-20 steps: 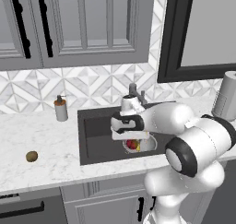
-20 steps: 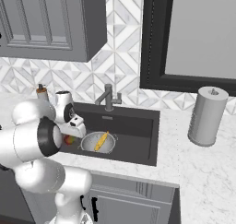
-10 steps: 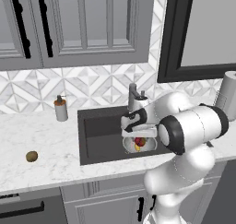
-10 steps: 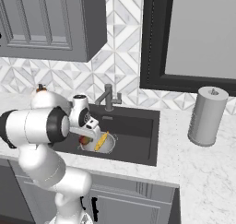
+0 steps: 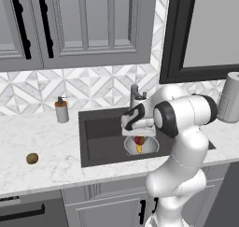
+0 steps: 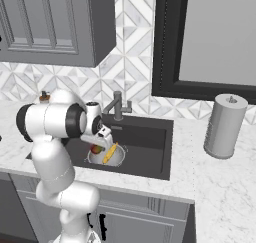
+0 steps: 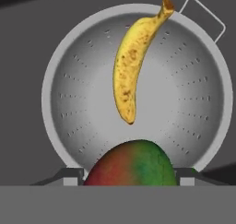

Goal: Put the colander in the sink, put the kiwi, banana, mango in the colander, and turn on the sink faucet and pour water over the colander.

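The silver colander (image 7: pixel 51 92) stands in the dark sink (image 5: pixel 100 142), with the yellow banana (image 7: pixel 129 66) lying inside it. My gripper (image 7: pixel 131 174) hangs just above the colander's near rim, shut on the red-green mango (image 7: pixel 131 165), which sits between the two fingers. From the base the mango (image 5: pixel 138 140) shows under the hand, over the colander (image 5: pixel 148 149); from the right side I see colander (image 6: pixel 116 159), banana (image 6: pixel 110 153) and mango (image 6: pixel 95 148). The brown kiwi (image 5: pixel 31 159) lies on the counter far left of the sink. The faucet (image 5: pixel 135 96) stands behind the basin.
A grey soap dispenser (image 5: pixel 61 110) stands at the sink's back left corner. A paper towel roll (image 6: pixel 225 126) is upright on the counter to the right. The faucet (image 6: pixel 118 106) rises close behind the hand. Wall cabinets hang above.
The hand has carried the mango a little to the right, over the colander, and the arm's elbow has swung round. Banana and kiwi have stayed put.
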